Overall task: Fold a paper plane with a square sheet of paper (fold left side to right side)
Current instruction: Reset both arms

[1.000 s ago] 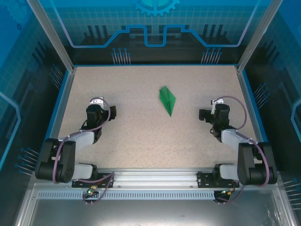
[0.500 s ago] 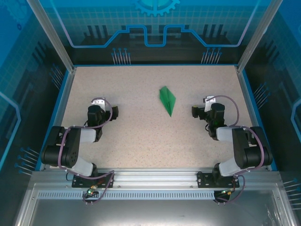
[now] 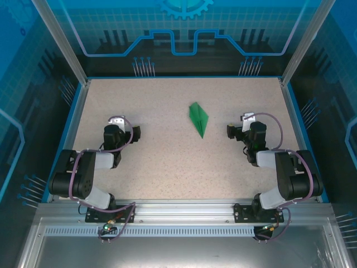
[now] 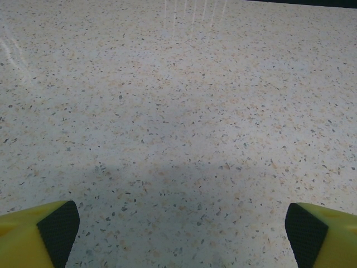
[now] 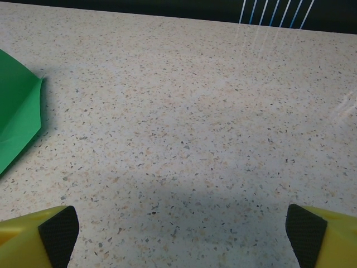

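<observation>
Between the two grippers, on the speckled table (image 3: 167, 162), the paper plane (image 3: 198, 118) is seen from the top camera. It is a slim green dart lying flat, with a lengthwise crease, and its sharp tip is turned toward the arm bases. It is placed well apart from the left gripper (image 3: 122, 134), on that gripper's right side. It lies nearer to the right gripper (image 3: 244, 133), to its left and a little ahead. It is touched by neither gripper.

The whole shape of the plane is given by the top view, but the jaws are hard to read there. They are shown better by the wrist cameras. In the left wrist view the yellow fingers with black pads (image 4: 58, 229) are spread to the two lower corners, so this gripper is wide open with bare table between the jaws. In the right wrist view the fingers are spread in the same way and nothing is held. Here one green corner of the plane (image 5: 17, 128) is caught at the left edge, ahead of the left finger, and a slightly raised fold can be noticed.

On the blue back panel (image 3: 184, 33), far ahead of both grippers, a gear-shaped emblem (image 3: 185, 6) and angular lines are printed.
</observation>
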`<act>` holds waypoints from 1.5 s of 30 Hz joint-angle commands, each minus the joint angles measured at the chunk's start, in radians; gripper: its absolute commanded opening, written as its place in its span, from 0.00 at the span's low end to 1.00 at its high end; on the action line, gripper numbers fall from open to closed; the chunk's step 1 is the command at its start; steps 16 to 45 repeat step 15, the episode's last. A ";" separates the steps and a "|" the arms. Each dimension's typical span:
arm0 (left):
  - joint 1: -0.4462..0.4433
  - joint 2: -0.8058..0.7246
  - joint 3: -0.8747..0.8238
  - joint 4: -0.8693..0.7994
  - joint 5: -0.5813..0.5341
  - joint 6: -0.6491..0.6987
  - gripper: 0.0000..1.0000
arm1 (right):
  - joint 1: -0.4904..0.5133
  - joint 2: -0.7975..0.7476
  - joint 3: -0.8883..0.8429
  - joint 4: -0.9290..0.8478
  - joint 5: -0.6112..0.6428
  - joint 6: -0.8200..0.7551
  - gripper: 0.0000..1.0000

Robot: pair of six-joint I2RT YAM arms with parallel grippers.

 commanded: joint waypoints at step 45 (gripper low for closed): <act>0.011 -0.003 0.020 0.034 0.029 0.017 0.99 | 0.012 0.005 -0.001 0.034 0.000 -0.018 0.99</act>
